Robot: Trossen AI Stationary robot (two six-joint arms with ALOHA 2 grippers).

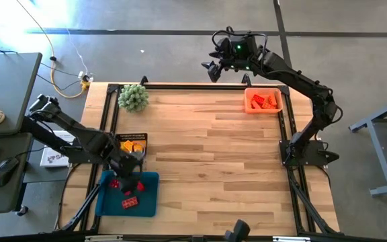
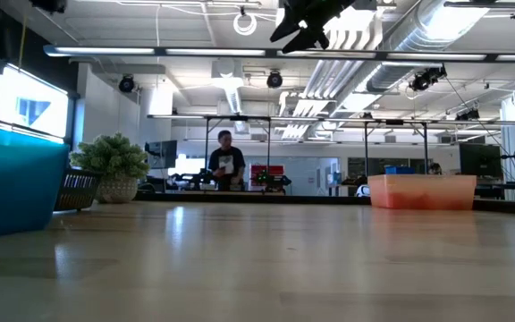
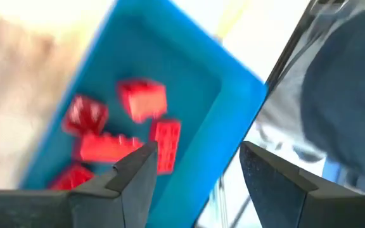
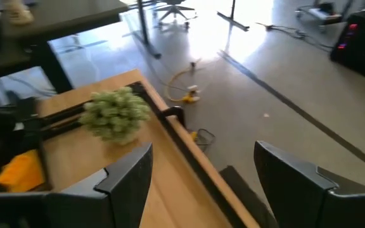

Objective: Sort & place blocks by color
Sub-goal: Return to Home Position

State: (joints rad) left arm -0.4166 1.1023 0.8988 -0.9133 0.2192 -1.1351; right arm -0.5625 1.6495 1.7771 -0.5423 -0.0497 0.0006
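1. Left gripper [image 1: 132,176], high view: low over blue tray [image 1: 150,202] at near-left corner of table [image 1: 207,154]. Red blocks [image 1: 130,200] lie in that tray. Yellow blocks [image 1: 132,144] sit in black basket [image 1: 140,136] just beside the L forearm. Orange blocks [image 1: 264,101] are in orange tray [image 1: 279,107], far right. Right gripper [image 1: 210,69] is up past the far edge, well apart from all trays. Risk: a slanted lift-out by the L arm could clip the tray wall or basket rim and spill sorted bricks.

2. Low view: blue tray [image 2: 7,179] wall fills the left, with basket [image 2: 79,190] and plant ball [image 2: 113,156] behind it. Orange tray [image 2: 421,191] stands at right. One gripper [image 2: 307,22] hangs high, prob. the right one going by the high view. Person [image 2: 226,161] is far back in the room, no hazard seen.

3. Left wrist view: left gripper [image 3: 198,149] has fingers spread wide w/ nothing between. Red blocks [image 3: 143,100] lie ahead in blue tray [image 3: 170,50]. Risk: a fingertip dragging low could hook a brick or nudge the tray.

4. Right wrist view: right gripper [image 4: 203,149] is wide and empty. Plant ball [image 4: 114,114] sits near the table's edge, yellow blocks [image 4: 19,168] farther in. Risk: an early descent on the swing back could knock the plant ball.

5. Writing: print shows on items left of the table in the high view, mostly too small to read apart from "26". No brand legible anywhere.
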